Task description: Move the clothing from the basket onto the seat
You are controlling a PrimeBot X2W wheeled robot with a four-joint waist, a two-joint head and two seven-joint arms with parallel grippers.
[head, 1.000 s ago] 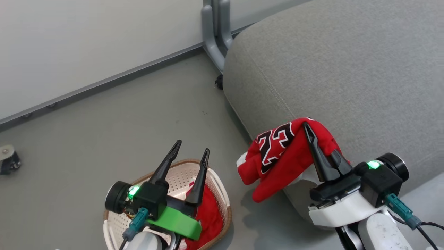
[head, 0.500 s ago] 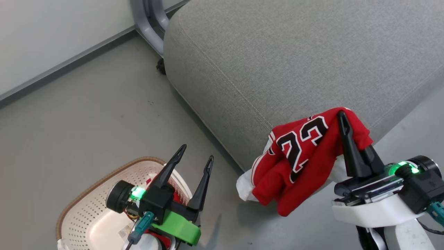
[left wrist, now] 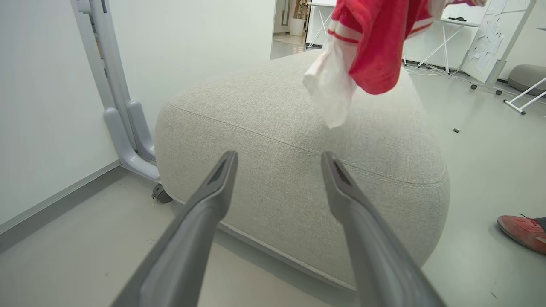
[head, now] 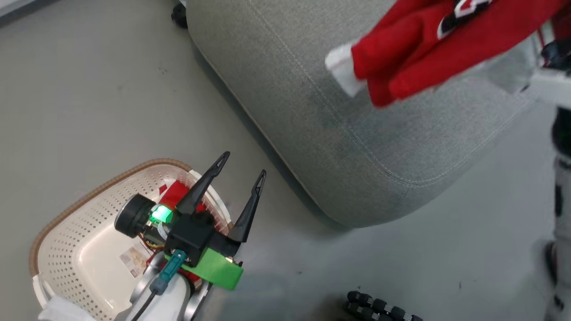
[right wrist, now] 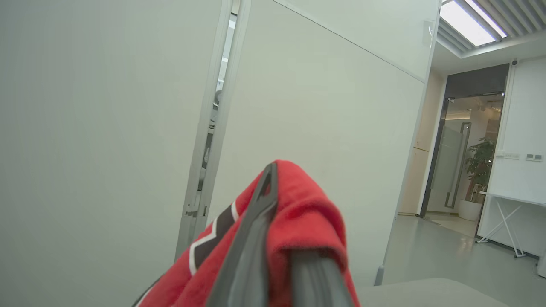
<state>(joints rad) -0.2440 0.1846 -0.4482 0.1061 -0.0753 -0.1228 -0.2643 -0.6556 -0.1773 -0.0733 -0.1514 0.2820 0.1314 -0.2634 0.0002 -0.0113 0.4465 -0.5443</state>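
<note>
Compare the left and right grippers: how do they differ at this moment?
The left gripper is open; the right gripper is shut. The left gripper is empty, while the right gripper clamps the jersey. The left gripper is low by the basket and points at the seat; the right gripper holds its load above that seat. Both have two long dark fingers.

Nothing legible. The jersey (head: 446,40) shows only a cropped scrap of black, white-edged lettering at the head view's top edge. The paper label (head: 134,260) on the basket (head: 62,249) base is too small to read.
</note>
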